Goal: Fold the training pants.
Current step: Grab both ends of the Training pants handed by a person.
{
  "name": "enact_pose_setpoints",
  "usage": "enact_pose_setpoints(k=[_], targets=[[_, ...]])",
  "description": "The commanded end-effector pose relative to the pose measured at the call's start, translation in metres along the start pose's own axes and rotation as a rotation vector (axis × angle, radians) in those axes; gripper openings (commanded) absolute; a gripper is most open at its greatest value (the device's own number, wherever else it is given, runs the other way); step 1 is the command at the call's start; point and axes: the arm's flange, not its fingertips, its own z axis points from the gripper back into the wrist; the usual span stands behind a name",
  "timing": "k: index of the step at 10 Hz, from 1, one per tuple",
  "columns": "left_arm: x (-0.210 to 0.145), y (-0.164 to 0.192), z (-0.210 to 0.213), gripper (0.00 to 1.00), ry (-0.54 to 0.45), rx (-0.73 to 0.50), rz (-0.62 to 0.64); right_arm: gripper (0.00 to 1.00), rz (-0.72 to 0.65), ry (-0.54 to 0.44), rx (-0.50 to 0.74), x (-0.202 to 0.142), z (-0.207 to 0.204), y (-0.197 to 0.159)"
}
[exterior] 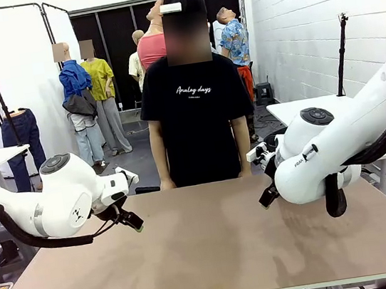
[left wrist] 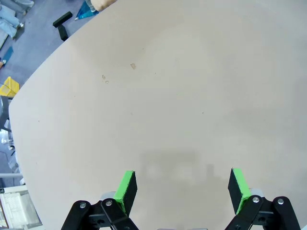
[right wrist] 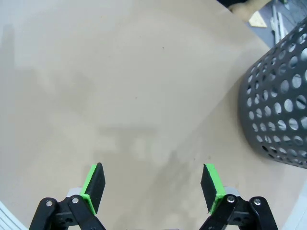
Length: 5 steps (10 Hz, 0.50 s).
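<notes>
The training pants are out of view. My left gripper (exterior: 133, 221) hovers over the left part of the tan table (exterior: 209, 257), fingers pointing down at the board. In the left wrist view it (left wrist: 182, 184) stands open, green pads wide apart with bare tabletop between them. Over the right part of the table, my right gripper (exterior: 267, 197) also hangs just above the surface. Its jaws (right wrist: 152, 186) are open too, and nothing is between them.
A person in a black T-shirt (exterior: 196, 115) stands at the table's far edge, arms down. A dark grey perforated basket (right wrist: 278, 105) stands beside the table's edge near my right gripper. Small black items (left wrist: 62, 26) lie on the floor beyond the table.
</notes>
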Motion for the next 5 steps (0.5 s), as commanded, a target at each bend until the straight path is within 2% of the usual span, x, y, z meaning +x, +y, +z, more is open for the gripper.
enact_pose_setpoints(k=[1, 4, 5], targets=[[0.008, -0.006, 0.030, 1.00, 0.014, -0.005, -0.018, 1.00, -0.010, 0.004, 0.037, 0.006, 0.027, -0.003], [0.020, -0.015, 0.079, 1.00, 0.031, 0.022, -0.027, 1.00, 0.009, 0.003, 0.050, 0.016, 0.087, -0.005], [0.025, -0.016, 0.098, 1.00, 0.008, 0.033, -0.030, 1.00, 0.015, -0.011, 0.054, 0.021, 0.106, -0.005]])
